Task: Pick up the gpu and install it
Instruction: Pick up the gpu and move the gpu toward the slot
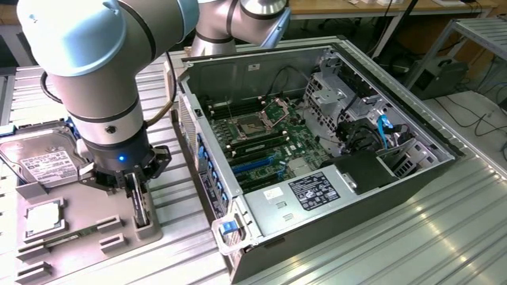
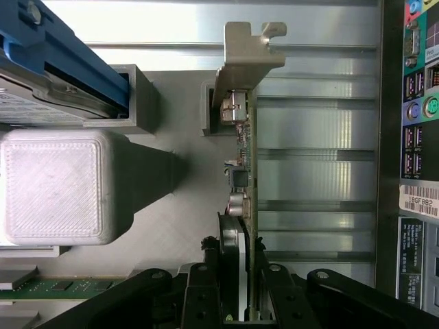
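Steel computer case (image 1: pixel 357 237) lay open, board facing up. Grey fixture tray (image 1: pixel 83 205) sat just beside case, on exterior view's left. gpu (image 2: pixel 252 171) stood on edge in tray slot nearest case. Good lift probably meant straight up, card vertical, no twist against slot walls. Gripper (image 2: pixel 240 295) straddled card from above, jaws pinching both faces, silver bracket (image 2: pixel 241 55) at far end.

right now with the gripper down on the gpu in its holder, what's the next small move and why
Probably a slow, straight lift. The gripper looks closed on the gpu, which stands on edge in a slot of the grey tray beside the open computer case. A vertical pull should free the card without scraping the slot's walls.
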You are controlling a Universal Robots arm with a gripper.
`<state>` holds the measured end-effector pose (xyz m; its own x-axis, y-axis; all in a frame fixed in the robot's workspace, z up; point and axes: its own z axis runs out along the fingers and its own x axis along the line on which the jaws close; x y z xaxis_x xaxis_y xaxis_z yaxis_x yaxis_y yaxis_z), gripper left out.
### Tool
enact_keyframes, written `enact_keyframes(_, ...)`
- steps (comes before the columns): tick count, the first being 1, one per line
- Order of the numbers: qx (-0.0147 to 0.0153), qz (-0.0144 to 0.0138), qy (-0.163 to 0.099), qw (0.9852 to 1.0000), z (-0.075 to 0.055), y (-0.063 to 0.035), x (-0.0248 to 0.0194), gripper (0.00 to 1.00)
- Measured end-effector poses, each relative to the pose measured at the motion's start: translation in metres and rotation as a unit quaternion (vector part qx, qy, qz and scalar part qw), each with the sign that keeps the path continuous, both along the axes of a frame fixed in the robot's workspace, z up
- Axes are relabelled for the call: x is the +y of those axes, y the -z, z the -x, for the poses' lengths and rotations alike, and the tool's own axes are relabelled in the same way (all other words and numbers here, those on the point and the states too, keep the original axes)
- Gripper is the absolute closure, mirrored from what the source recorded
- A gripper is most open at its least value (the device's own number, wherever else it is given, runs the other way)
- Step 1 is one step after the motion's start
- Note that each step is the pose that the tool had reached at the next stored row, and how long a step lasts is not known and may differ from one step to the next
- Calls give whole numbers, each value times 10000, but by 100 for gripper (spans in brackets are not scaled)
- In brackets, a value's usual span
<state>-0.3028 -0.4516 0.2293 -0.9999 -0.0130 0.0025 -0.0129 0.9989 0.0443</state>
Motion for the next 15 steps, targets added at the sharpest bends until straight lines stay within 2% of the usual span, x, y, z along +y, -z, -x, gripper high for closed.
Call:
enact_keyframes(4,0,0,0,10000,0,-50,0,72)
enact_keyframes(15,0,0,0,10000,0,-559,0,72)
